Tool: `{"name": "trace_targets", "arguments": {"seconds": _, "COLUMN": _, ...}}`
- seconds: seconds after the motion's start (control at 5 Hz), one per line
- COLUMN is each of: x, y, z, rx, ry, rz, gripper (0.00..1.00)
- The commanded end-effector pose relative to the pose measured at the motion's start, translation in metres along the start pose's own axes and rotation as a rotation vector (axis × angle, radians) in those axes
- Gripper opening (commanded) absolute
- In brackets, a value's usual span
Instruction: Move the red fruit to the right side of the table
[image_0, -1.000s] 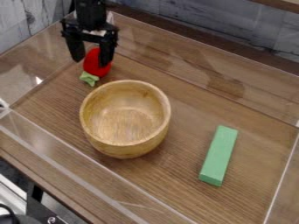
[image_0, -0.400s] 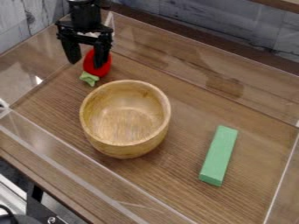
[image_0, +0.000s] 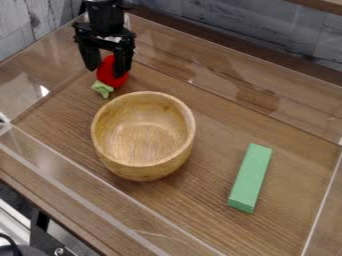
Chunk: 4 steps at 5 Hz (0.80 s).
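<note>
Tabletop (image_0: 267, 110): red fruit (image_0: 110, 72) between open jaws

evenly and fairly brightly lit from above, with soft shadows under the wooden bowl (image_0: 143, 134). pale glare across the clear acrylic walls (image_0: 40, 75). low resolution, slightly soft throughout.

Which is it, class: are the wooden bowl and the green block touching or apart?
Apart. The camera view shows bare table plainly between the wooden bowl and the green block.
</note>
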<state>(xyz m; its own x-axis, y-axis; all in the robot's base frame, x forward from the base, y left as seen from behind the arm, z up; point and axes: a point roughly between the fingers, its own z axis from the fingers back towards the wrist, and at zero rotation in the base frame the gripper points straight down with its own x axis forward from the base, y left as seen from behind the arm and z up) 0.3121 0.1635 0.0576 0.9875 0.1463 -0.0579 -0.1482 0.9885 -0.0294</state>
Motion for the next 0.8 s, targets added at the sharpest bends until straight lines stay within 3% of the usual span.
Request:
{"name": "trace_targets", "arguments": {"seconds": 0.0, "x": 0.008, "y": 0.004, "z": 0.02, "rx": 0.028, "ry": -0.068, "rz": 0.003, "gripper": 1.0}}
{"name": "trace_targets", "arguments": {"seconds": 0.4, "x": 0.028, "y": -0.002, "z": 0.016, "rx": 0.04, "ry": -0.068, "rz": -0.079, "gripper": 1.0}}
{"name": "trace_targets", "arguments": {"seconds": 0.6, "x": 0.025, "y": 0.003, "z": 0.013, "rx": 0.038, "ry": -0.061, "rz": -0.117, "gripper": 1.0}}
